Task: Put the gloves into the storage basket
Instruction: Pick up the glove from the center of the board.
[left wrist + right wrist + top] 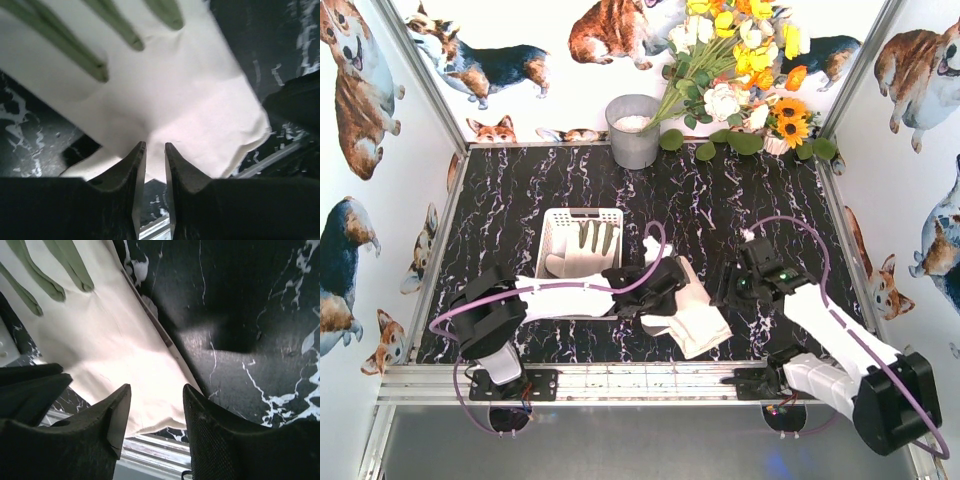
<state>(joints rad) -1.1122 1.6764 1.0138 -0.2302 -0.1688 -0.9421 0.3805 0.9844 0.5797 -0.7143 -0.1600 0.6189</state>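
- Left gripper [155, 150] clamped on cuff edge of glove [190, 95] on table [520, 190].
- Right gripper [155, 402] held open over same glove.
- Second glove [582, 260] seen inside storage basket [548, 232].

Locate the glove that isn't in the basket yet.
Top view: the loose glove sits near the front edge of the table, centre, right of the storage basket, between the left gripper and the open right gripper.

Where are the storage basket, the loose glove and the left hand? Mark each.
storage basket [582, 211]: top external view, on its far rim.
loose glove [698, 322]: top external view, on its plain white cloth.
left hand [155, 146]: left wrist view, midway between the fingertips.
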